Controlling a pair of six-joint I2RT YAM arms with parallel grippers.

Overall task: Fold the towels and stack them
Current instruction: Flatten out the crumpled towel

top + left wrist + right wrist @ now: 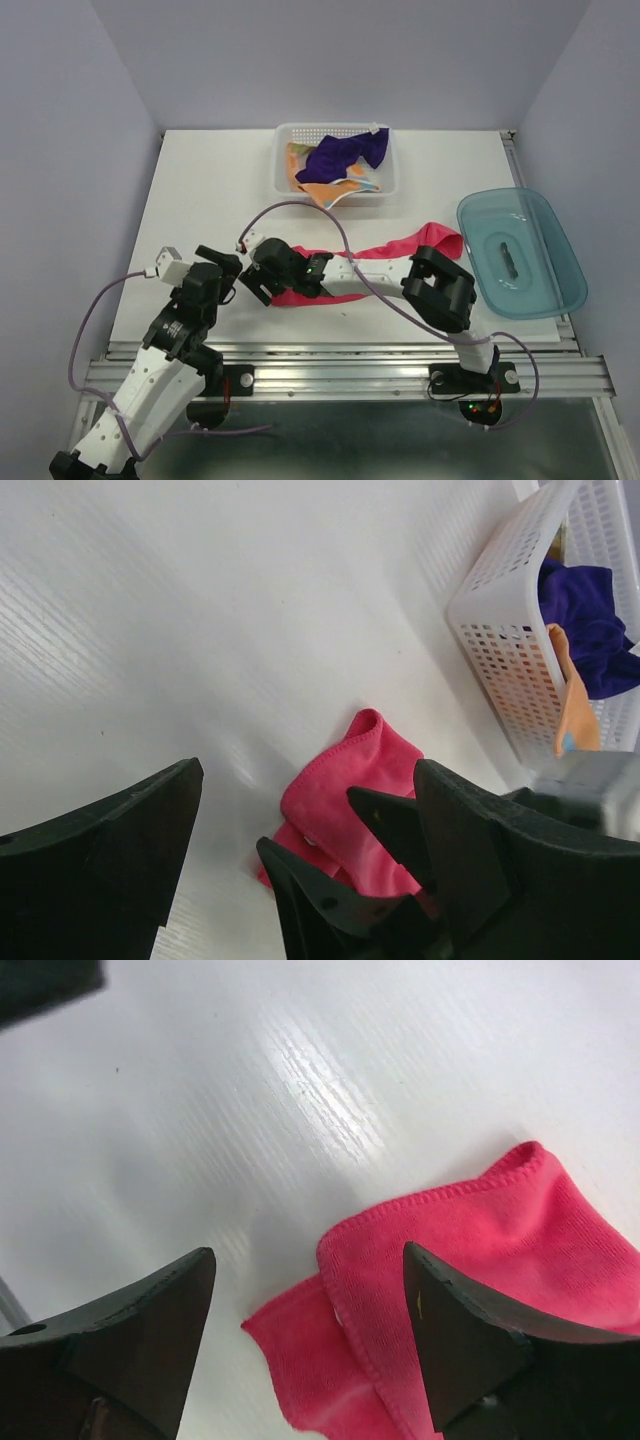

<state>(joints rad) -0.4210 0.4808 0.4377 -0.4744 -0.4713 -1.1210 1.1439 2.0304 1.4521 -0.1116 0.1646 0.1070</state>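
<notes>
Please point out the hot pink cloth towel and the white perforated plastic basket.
Hot pink cloth towel (pixel 480 1250): right wrist view, upper folded layer.
White perforated plastic basket (pixel 281 165): top external view, left wall.

No writing, label, brand name, number or sign can be read in any of the three views

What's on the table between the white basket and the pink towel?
Bare table separates basket and pink towel, clearest in the left wrist view; overhead, a purple cable arches across.
</notes>
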